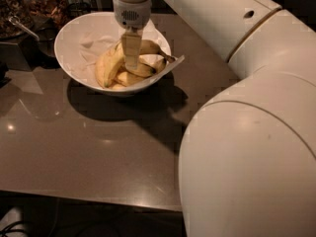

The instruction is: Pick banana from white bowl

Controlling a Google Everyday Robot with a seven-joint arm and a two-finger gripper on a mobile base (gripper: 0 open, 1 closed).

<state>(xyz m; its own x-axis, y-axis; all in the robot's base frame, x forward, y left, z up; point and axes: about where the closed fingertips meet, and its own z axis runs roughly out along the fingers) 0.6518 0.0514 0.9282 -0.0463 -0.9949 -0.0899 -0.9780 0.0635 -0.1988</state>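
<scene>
- I have the gripper (pixel 131 64) hanging straight down from its wrist at the top middle of the frame, sunk into the white bowl (pixel 66 36) so that its tip is down among the fruit.
- From this angle the claw reads as one pale slab, so I cannot tell whether it is apart, together or clamped on anything.
- The banana (pixel 106 65) I am after is the one at the back right of the pile. It arcs from the bowl's middle toward the right rim, and the gripper tip sits just in front of it, possibly touching it.
- Shorter bananas (pixel 140 70) lie under and to the right of the tip, and the one I am after points a dark stem at the bowl's right rim.
- I judge the vertical approach to be deliberate. The bowl's sloping sides leave no room to come in from the side, so dropping in from above is the only clean way to reach fruit in the bottom.
- Crumpled white paper (pixel 94 41) lines the bowl and pokes over the right rim. It could snag or lift with the fruit.
- The bowl stands in the upper left of the grey table (pixel 98 147), near dark jars (pixel 47 4) at the top left corner.
- The arm (pixel 256 132) fills the right half of the frame and reaches up to the wrist.
- I judge the pick is at the grasp stage, with the banana not yet lifted.
</scene>
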